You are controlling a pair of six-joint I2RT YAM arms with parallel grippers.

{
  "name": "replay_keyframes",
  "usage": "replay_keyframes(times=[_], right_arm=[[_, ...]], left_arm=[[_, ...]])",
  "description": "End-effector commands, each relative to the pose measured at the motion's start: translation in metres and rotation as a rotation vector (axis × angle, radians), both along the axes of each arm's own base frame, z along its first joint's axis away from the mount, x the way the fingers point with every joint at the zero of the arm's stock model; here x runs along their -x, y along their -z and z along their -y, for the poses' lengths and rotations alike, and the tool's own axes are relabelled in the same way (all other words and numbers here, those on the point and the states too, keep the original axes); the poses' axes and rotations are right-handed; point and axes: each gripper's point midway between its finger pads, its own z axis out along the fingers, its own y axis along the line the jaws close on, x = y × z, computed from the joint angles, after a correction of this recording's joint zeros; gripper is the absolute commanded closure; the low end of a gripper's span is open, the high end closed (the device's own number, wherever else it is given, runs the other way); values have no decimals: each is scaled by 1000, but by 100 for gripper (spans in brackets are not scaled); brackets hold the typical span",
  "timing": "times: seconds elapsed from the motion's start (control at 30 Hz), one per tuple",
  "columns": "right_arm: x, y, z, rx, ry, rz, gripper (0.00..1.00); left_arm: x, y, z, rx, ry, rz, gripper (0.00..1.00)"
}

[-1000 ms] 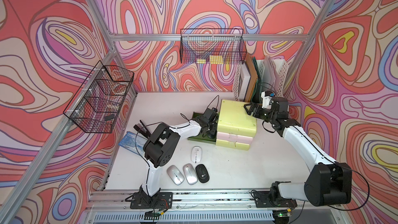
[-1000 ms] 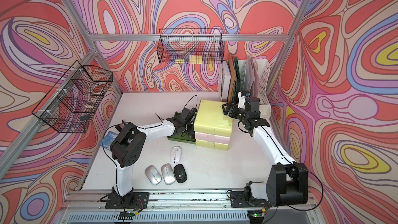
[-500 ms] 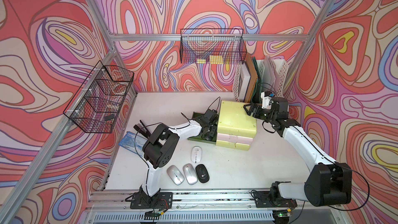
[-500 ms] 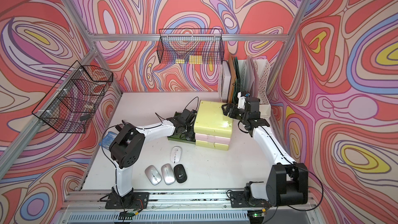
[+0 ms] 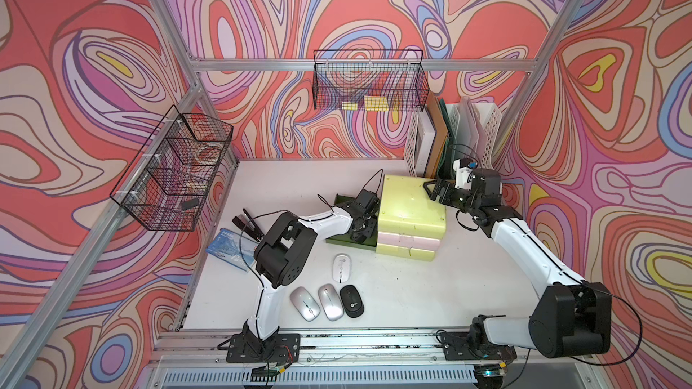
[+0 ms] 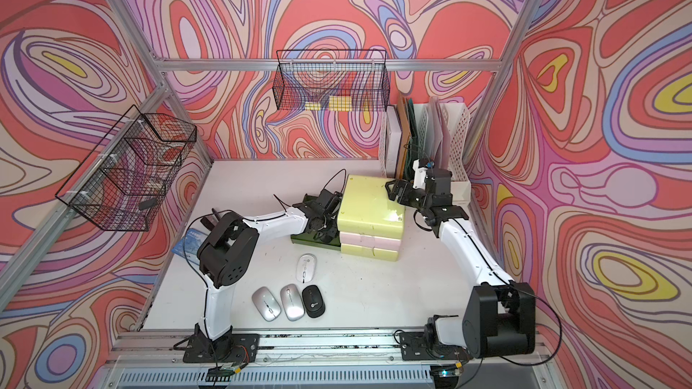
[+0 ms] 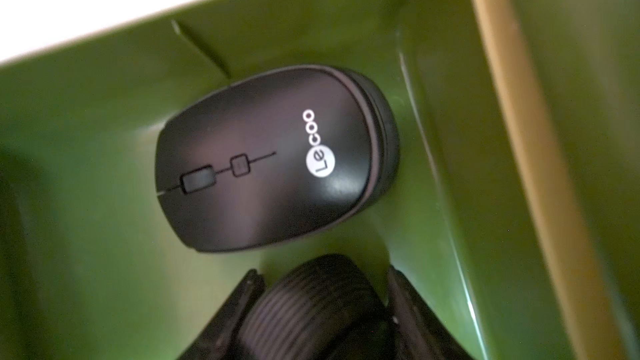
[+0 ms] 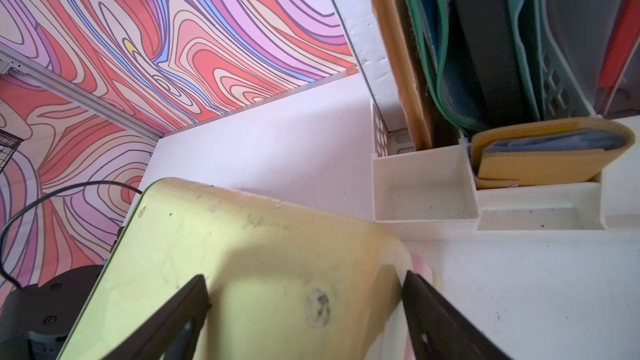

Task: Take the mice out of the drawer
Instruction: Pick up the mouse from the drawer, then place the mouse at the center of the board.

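Observation:
The dark green drawer (image 5: 346,243) stands pulled out of the yellow-green drawer unit (image 5: 410,203). My left gripper (image 5: 361,232) reaches into it. In the left wrist view my left gripper (image 7: 323,271) is closing on a black ribbed object. A black mouse (image 7: 273,157) with a white logo lies flat by the drawer's wall (image 7: 104,98). On the table, in both top views, lie a white mouse (image 5: 341,267), two silver mice (image 5: 305,303) (image 5: 330,301) and a black mouse (image 5: 351,301). My right gripper (image 8: 304,278) is open, its fingers astride the unit's far corner.
A white file organizer (image 5: 453,136) with folders stands behind the unit, with its low tray (image 8: 426,188) close to my right gripper. Wire baskets hang on the back wall (image 5: 369,86) and the left wall (image 5: 174,170). A blue packet (image 5: 226,250) and black pens (image 5: 245,224) lie at the table's left.
My left gripper has shifted slightly inside the drawer. The right arm and the mice on the table have not moved.

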Motion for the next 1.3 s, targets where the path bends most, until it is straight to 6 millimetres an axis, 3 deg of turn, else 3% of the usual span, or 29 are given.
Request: replay_keyframes(times=[0.0,0.1,0.4,0.67,0.8,0.93,1.1,1.17,1.27], right_arm=[[52,102,1,70,-19,-383,9],[52,103,1,70,-20,-383,9],[52,101,1,69,-19,-379,9],[51,101,0,67,-22,-379,9],[51,101,0,67,-21,-378,9],[51,102,0,64,-23,-379,9],[51,102,-4,51,-35,-377,9],[51,101,-4,49,-37,-375,9],[52,100,-4,49,-37,-369,9]], left_arm=[[44,35,-13,-91,35,-138,64],[42,20,-15,-87,33,-113,79],[30,-31,-27,-90,17,-15,87],[15,-82,-53,-79,-37,93,87],[20,-107,-70,-63,-66,127,86],[47,-119,-110,-11,-166,107,85],[102,-106,-166,111,-373,54,84],[122,-98,-175,169,-434,25,83],[143,-74,-172,277,-479,-45,82]])
